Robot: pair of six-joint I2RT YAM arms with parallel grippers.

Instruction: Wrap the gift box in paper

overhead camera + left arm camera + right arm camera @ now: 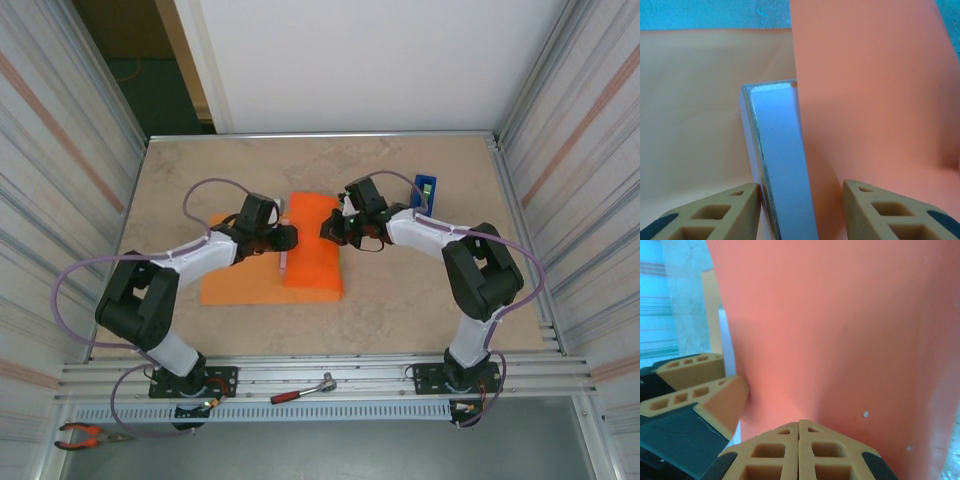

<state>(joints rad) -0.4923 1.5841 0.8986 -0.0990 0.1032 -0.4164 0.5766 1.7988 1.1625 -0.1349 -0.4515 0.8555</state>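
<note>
Nearest the lens, the right gripper (pixel 799 435) has its tips pressed together. They seem to pinch the edge of the orange paper (pixel 840 330), though the contact itself is hard to make out. The sheet rises from them as a tall flap. The left gripper (pixel 801 212) stands spread astride the upright edge of the pale box (pixel 780 160), one finger against its bare outer face and the other on the paper side with a gap showing. From above, the box sits mid-table on the sheet between the two grippers, mostly hidden under the raised fold. The step in hand looks like drawing the first flap over the box. Next, that flap needs pulling taut and flat across the top while the box is steadied, then fixing down. The tape dispenser (pixel 426 188) sits well apart at the far right.
</note>
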